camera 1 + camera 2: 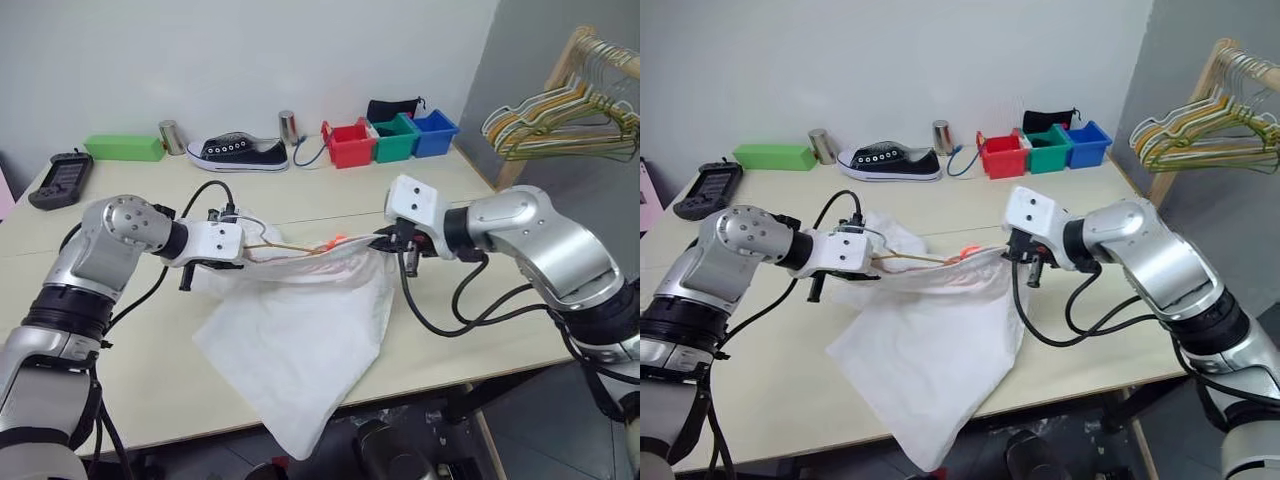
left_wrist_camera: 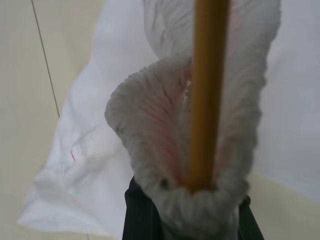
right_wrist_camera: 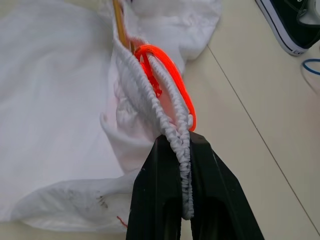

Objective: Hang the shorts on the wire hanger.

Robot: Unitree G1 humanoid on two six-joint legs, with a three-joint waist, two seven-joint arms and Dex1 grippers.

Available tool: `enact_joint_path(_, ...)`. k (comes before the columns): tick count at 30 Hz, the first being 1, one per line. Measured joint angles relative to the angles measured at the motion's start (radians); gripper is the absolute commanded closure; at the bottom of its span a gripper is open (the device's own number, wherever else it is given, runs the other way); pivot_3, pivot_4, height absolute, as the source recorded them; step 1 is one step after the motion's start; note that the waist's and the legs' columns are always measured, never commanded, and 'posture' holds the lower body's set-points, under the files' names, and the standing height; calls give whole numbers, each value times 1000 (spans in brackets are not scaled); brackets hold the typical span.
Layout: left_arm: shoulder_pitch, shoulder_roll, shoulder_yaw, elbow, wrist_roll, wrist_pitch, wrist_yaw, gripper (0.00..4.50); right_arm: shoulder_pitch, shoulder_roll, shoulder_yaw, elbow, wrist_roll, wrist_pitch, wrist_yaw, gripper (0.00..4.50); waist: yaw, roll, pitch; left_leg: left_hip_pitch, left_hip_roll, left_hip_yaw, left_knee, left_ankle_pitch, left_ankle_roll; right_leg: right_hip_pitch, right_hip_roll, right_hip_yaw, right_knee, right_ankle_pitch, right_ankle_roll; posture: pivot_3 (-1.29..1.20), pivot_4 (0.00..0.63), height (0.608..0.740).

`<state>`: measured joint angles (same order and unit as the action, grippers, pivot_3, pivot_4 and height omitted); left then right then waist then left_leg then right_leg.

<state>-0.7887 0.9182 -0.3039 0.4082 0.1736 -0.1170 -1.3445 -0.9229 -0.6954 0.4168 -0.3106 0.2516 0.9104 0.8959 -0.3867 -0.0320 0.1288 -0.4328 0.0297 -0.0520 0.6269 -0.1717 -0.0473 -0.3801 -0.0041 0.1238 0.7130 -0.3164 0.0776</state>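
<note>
Left eye view: left fingers point(image 1: 243, 250) clenched on the shorts point(image 1: 300, 350) and hanger point(image 1: 275, 247) together, waistband stretched above the desk point(image 1: 150, 370) across to the right fingers point(image 1: 383, 240), which pinch its other end beside the orange drawstring point(image 3: 170, 75).

Bare table point(image 1: 500, 330) flanks the shorts point(image 1: 300, 350) — sneaker point(image 1: 243, 152), bins point(image 1: 390, 138) crowd the rear.

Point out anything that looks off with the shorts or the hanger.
The hanger runs inside the shorts' waistband from the left gripper toward the right one. The shorts sag off the table's near edge. Small dark specks mark the cloth near the right gripper.
</note>
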Motion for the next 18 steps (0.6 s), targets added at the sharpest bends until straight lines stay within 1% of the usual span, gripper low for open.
enact_joint_path(4,-13,-21,-6,-1,7,27,3,4500,-7,51,9,4,-24,20,-33,4485,-3,0,0,0,0,0,0,0,0,0,0,0,1,0,0,-311,44,740)
enact_joint_path(8,-29,-64,-6,-3,13,67,22,4500,-31,126,23,1,-34,45,-55,4485,-3,0,0,0,0,-1,0,0,0,0,0,0,1,0,0,-304,43,740)
enact_joint_path(13,-39,-92,-6,-3,30,98,54,4500,-36,149,35,-9,-34,61,-59,4485,-2,0,0,0,0,-1,0,0,0,0,0,0,1,0,0,-301,44,740)
enact_joint_path(15,-39,-97,-6,-5,30,109,59,4500,-36,147,37,-11,-35,61,-53,3906,-2,0,0,0,0,-1,0,0,0,0,0,0,1,0,0,-303,47,740)
enact_joint_path(16,-38,-98,-6,-7,30,110,62,4500,-36,144,38,-12,-35,61,-49,3713,-2,0,0,0,0,-1,0,0,0,0,0,-1,1,0,0,-303,47,740)
enact_joint_path(18,-38,-98,-6,-10,30,110,66,4500,-36,134,39,-15,-34,61,-44,3162,-2,0,0,0,0,-1,0,0,0,0,0,-1,1,0,0,-305,48,740)
